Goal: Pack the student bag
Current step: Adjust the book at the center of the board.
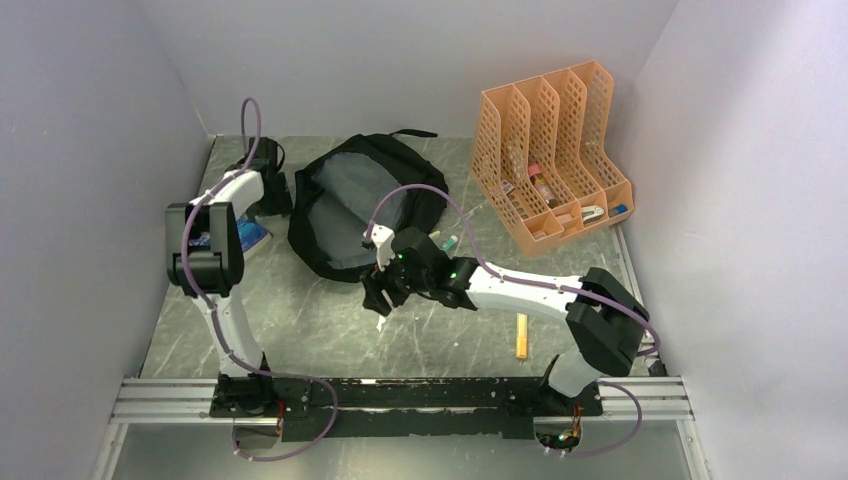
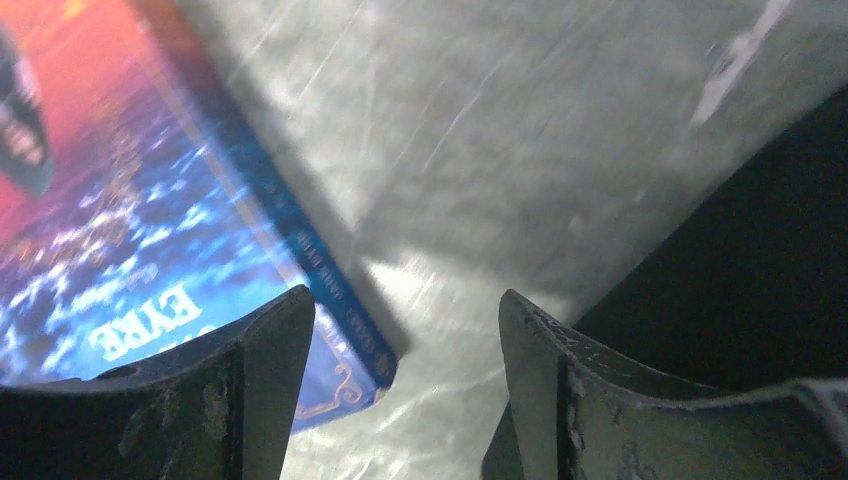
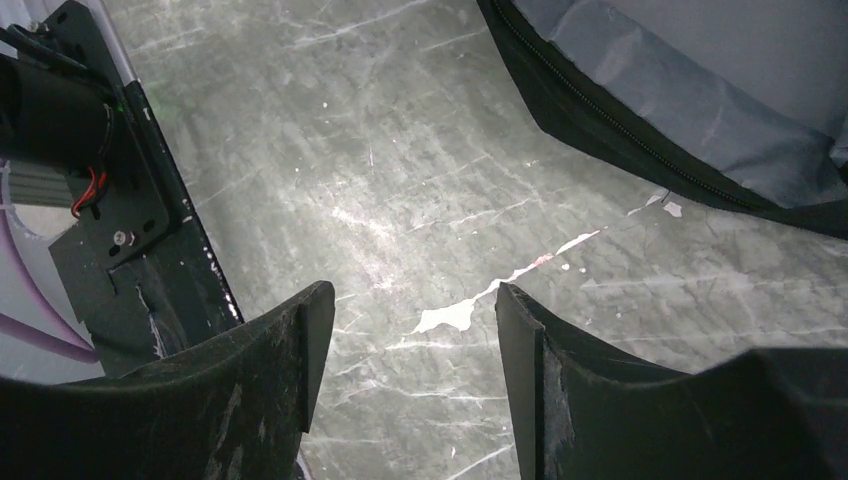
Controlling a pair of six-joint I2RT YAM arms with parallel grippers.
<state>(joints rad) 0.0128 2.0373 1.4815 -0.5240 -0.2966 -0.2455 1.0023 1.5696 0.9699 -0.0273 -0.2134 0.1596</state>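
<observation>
The student bag (image 1: 360,205) lies open on the table's middle back, its grey lining showing. Its black edge and zipper show in the right wrist view (image 3: 700,90) and its dark side in the left wrist view (image 2: 760,260). A blue book (image 1: 247,236) marked "EYRE" (image 2: 150,220) lies flat left of the bag. My left gripper (image 1: 270,198) is open and empty low over the table, its jaws astride the book's corner (image 2: 405,320). My right gripper (image 1: 378,295) is open and empty above bare table just in front of the bag (image 3: 415,320).
An orange mesh file organiser (image 1: 550,160) with small items stands at the back right. A yellow stick (image 1: 521,335) lies near the right arm's base. Pens (image 1: 445,242) lie right of the bag. Grey walls close in on both sides. A black base mount (image 3: 110,200) shows at the left.
</observation>
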